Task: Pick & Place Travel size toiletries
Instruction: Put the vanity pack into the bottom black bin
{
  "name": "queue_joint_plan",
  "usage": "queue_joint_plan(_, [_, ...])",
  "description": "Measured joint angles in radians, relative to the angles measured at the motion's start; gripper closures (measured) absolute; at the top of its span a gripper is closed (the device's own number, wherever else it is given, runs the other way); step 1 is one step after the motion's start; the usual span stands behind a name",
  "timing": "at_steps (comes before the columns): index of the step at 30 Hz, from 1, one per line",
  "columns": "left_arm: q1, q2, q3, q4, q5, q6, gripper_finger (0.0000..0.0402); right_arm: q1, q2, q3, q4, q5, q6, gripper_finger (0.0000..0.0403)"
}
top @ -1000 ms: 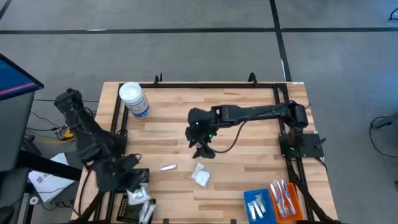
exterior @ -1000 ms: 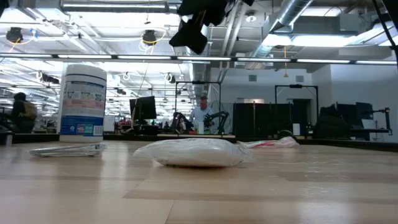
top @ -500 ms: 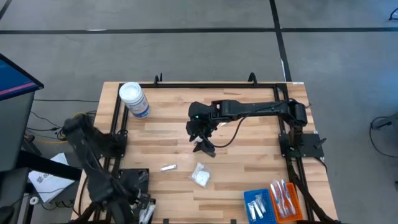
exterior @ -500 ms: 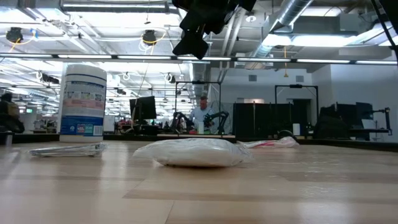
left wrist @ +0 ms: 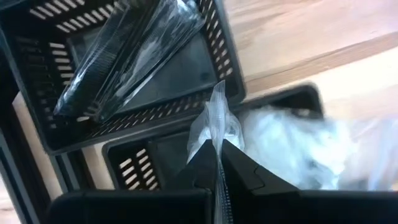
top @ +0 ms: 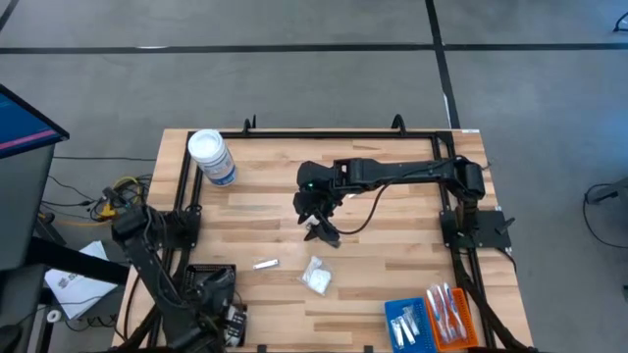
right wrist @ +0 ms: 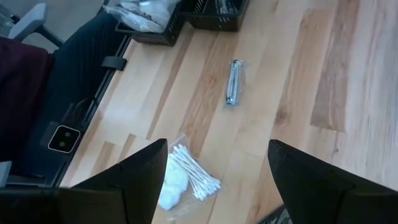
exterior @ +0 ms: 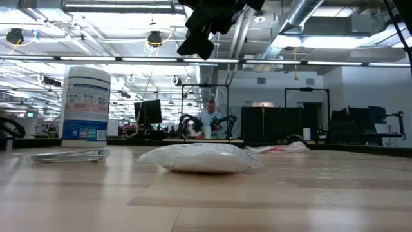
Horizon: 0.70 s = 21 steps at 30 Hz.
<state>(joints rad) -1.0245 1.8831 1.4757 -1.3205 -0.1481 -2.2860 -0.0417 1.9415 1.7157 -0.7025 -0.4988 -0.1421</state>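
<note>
Looking down from the high view, a sachet (top: 317,277) and a silvery piece (top: 265,264) lie loose on the table (top: 392,245); the right gripper (top: 316,227) hovers above them, jaws released. In the left wrist view, the left gripper (left wrist: 219,163), clenched on a clear wrapper (left wrist: 214,121), hangs over half-filled black trays (left wrist: 124,124). Sorting seems unfinished.

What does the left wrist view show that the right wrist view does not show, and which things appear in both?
Only the left wrist view shows the left hand, shut on a clear wrapper above the black trays, and the dark clear-wrapped sticks in one tray.

Only the right wrist view shows the open right hand, the bag of cotton swabs below it, and a small silvery packet on the wooden table.

Both show the black trays, the white sachets in one of them, and the table.
</note>
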Motion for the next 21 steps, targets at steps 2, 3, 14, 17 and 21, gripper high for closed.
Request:
queue_joint_plan(2, [-0.001,0.009,0.0,0.0,0.017,-0.004,0.0401,0.0,0.0,0.0,0.0,0.0,-0.009,0.0131])
queue_joint_plan(3, [-0.001,0.014,0.0,0.0,0.02,-0.006,0.0401,0.0,0.0,0.0,0.0,0.0,-0.016,0.0131])
queue_joint_plan(14, [0.009,0.032,-0.003,0.018,-0.031,0.008,0.0362,0.001,0.0,0.0,0.004,0.0,-0.026,0.0131])
queue_joint_plan(17, [0.007,0.032,-0.003,0.026,-0.03,0.004,0.0317,0.002,0.0,0.0,0.005,0.0,-0.026,0.0131])
queue_joint_plan(21, [0.007,0.032,-0.003,0.03,-0.057,0.011,0.0245,0.002,0.0,0.0,0.008,0.0,-0.026,0.0131])
